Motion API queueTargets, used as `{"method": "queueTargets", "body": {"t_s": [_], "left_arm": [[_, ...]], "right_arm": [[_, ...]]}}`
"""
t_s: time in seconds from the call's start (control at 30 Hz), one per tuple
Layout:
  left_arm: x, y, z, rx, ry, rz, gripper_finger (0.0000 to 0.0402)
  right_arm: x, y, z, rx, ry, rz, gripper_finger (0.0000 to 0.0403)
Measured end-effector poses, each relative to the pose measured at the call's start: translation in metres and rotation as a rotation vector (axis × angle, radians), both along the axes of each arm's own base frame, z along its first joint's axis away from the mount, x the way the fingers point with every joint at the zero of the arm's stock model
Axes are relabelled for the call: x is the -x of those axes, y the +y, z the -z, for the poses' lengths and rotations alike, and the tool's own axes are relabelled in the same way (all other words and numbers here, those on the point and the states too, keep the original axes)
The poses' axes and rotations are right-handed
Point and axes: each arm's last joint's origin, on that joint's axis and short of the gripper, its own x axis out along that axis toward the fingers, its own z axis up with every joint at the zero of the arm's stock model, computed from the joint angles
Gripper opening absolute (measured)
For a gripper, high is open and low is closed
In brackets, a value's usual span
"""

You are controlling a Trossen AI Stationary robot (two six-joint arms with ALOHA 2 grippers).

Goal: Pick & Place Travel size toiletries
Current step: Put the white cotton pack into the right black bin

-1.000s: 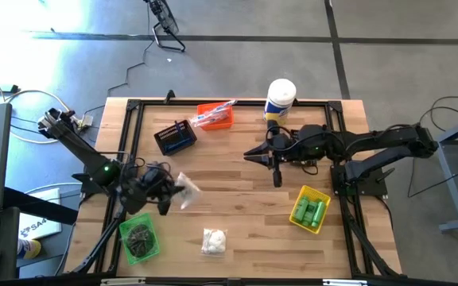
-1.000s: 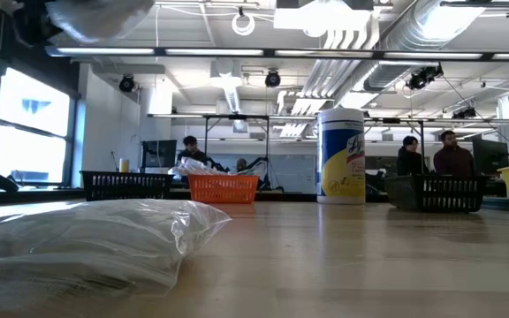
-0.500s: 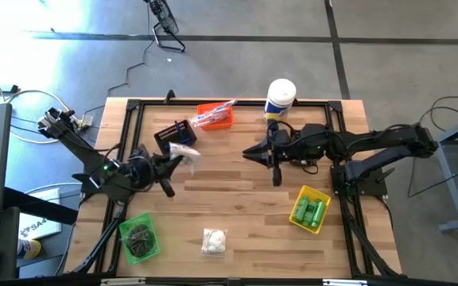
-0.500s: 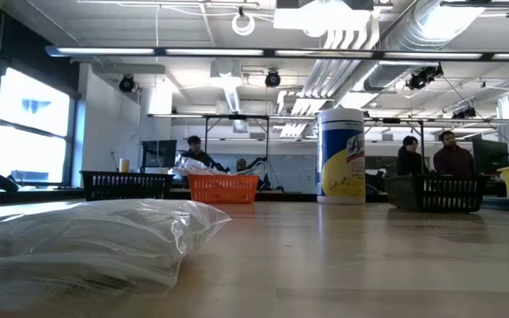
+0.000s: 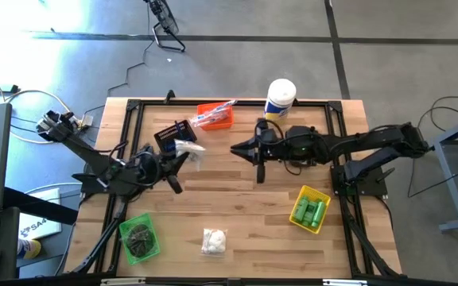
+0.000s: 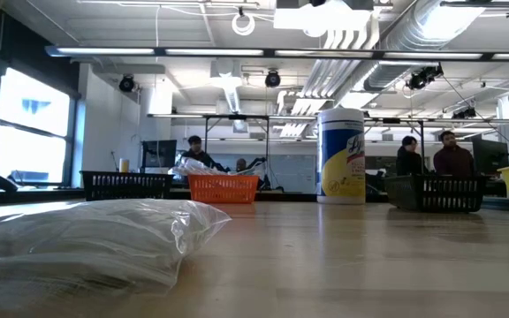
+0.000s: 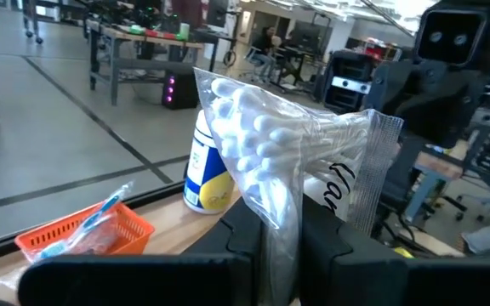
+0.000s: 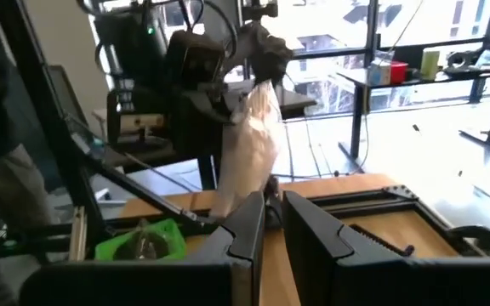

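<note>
Two arms work above the tabletop. The left gripper sits at the left side, its fingers clamped on one clear bag of cotton swabs, held in the air just beside the left black bin. The right gripper is near the centre, pointing left, fingers closed with only a thin gap between them and holding nothing.

Five small bins stand on the tabletop:
- one black bin, far left;
- one orange bin at the far edge, containing one slim wrapped packet;
- one green bin, near left, containing one dark round bundle;
- one more black bin, at the right, under the right arm;
- one yellow bin, near right, containing green mini bottles, count unclear.

One bag of white puffs lies loose at the near edge. One white canister stands at the far edge.
</note>
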Motion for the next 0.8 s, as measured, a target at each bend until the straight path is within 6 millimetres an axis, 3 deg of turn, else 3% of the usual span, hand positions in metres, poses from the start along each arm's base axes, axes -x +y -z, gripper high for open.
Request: {"method": "queueTargets", "body": {"t_s": [0.27,0.63,0.8], "left_arm": [[-0.031,0.019,0.005,-0.043,0.023,0.050,0.0037],[-0.048,0.056,0.000,-0.077,-0.003,0.182,0.0037],[-0.051,0.069,-0.001,-0.079,-0.019,0.213,0.0037]], "right_arm": [[-0.002,-0.007,0.004,0.000,0.022,0.067,0.0071],[-0.005,-0.008,0.018,-0.107,0.131,0.120,0.0248],[-0.005,-0.008,0.022,-0.171,0.154,0.121,0.0303]]}}
